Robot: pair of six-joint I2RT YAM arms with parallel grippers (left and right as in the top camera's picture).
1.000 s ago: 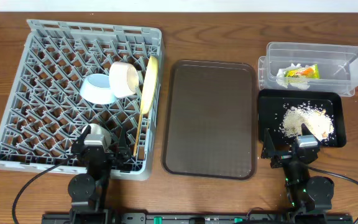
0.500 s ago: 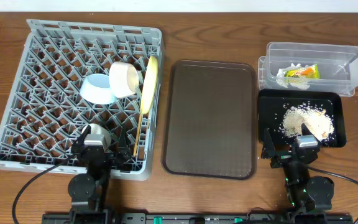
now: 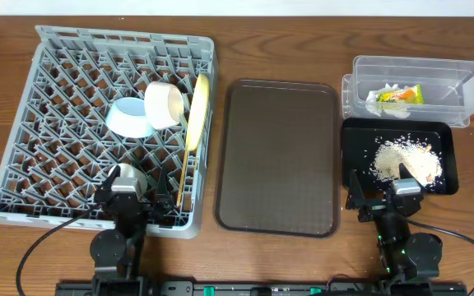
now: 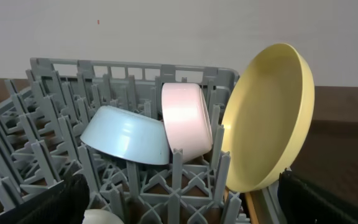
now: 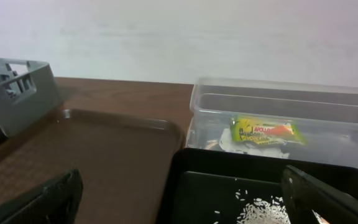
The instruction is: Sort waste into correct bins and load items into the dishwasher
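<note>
The grey dish rack (image 3: 64,99) holds the light blue bowl (image 3: 130,117), the white bowl (image 3: 164,104), the yellow plate (image 3: 198,103) standing on edge and the chopsticks (image 3: 186,168). They also show in the left wrist view: blue bowl (image 4: 126,135), white bowl (image 4: 186,119), plate (image 4: 267,121). The wrapper (image 3: 395,98) lies in the clear tub (image 3: 459,74). The rice scraps (image 3: 406,160) lie in the black tray (image 3: 360,136). My left gripper (image 3: 138,193) is open and empty over the rack's front edge. My right gripper (image 3: 385,193) is open and empty at the black tray's front edge.
The dark brown serving tray (image 3: 280,156) lies between the rack and the bins, with nothing on it. In the right wrist view the wrapper (image 5: 266,132) sits in the tub behind the black tray (image 5: 194,180).
</note>
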